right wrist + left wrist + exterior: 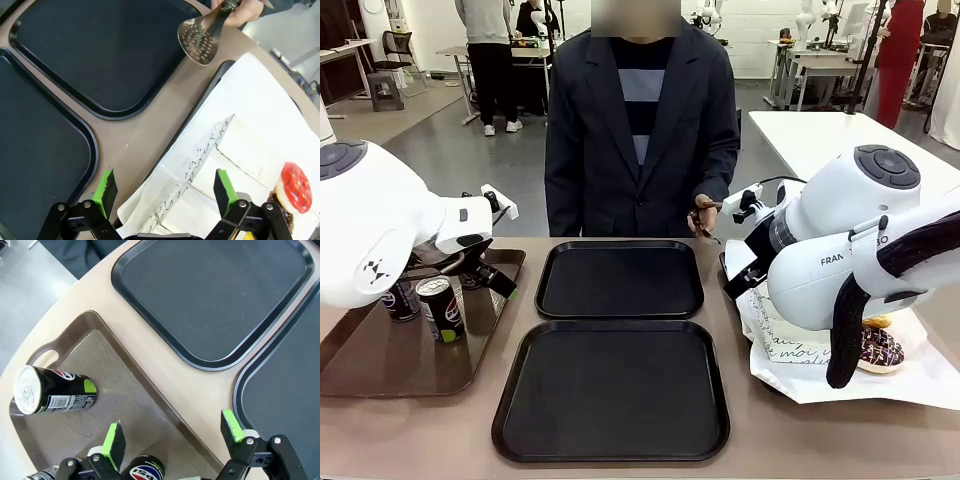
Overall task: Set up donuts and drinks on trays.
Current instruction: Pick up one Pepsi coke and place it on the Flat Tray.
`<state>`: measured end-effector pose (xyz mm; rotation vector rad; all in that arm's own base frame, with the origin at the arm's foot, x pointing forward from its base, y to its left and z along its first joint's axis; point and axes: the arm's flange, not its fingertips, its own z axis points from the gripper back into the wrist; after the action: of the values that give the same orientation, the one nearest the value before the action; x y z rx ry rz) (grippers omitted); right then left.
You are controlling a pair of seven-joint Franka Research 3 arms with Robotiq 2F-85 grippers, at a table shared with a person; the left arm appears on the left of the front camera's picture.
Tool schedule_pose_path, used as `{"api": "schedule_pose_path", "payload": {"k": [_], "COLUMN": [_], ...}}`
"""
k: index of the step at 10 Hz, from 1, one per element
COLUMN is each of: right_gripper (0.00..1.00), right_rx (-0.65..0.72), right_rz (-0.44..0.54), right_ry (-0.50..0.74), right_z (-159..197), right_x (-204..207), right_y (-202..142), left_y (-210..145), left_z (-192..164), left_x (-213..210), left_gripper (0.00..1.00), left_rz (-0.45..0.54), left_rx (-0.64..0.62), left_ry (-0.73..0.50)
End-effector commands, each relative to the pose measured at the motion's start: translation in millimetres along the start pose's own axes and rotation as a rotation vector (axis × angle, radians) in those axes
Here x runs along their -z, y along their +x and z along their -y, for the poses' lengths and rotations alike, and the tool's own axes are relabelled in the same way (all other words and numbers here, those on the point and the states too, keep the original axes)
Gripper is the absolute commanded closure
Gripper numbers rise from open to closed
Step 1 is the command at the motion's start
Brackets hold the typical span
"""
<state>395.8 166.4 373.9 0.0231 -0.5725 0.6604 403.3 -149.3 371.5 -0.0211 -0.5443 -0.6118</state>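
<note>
Fingers of the left gripper [172, 434] stand wide apart with nothing between them, hanging over the brown tray [125, 365] on our left side of the table. The right gripper [165, 189] is likewise spread and empty, above the edge of the white paper sheet [260, 95].

Drinks: the soda cans stand upright on the brown tray, long axis vertical. In the left wrist view the nearest can [146, 471] sits right below the gripper, close under one green pad [114, 440] and not centred in the gap. The green-marked can [52, 390] stands farther off, toward the tray's handle corner.

Donuts: a red-glazed donut [294, 181] lies on the paper, off to one side of the right gripper's fingers. A chocolate sprinkled donut [880, 348] shows partly behind the right arm.

Trays: the far black tray [620, 246] and the near black tray [610, 328] lie between the two arms, with nothing set on them yet. The person's hand [703, 215] holds perforated tongs [200, 35] near the far tray's corner.

We judge the left arm the nearer one for the drinks. A small sideways shift should bring the nearest can between the pads for a grip across its upright body. Both black trays lie inboard of that gripper, just beside the brown tray.
</note>
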Motion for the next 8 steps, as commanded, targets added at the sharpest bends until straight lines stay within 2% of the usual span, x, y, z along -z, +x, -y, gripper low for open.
{"api": "schedule_pose_path", "payload": {"k": [1,8], "right_gripper": [0.0,0.0], "right_rx": [0.0,0.0], "right_rz": [0.0,0.0], "right_ry": [0.0,0.0], "right_z": [-0.1,-0.1], "right_x": [0.0,0.0], "right_y": [0.0,0.0], "left_y": [0.0,0.0], "left_z": [0.0,0.0], "left_x": [0.0,0.0], "left_gripper": [0.0,0.0], "left_rz": [0.0,0.0], "left_rx": [0.0,0.0], "left_ry": [0.0,0.0]}}
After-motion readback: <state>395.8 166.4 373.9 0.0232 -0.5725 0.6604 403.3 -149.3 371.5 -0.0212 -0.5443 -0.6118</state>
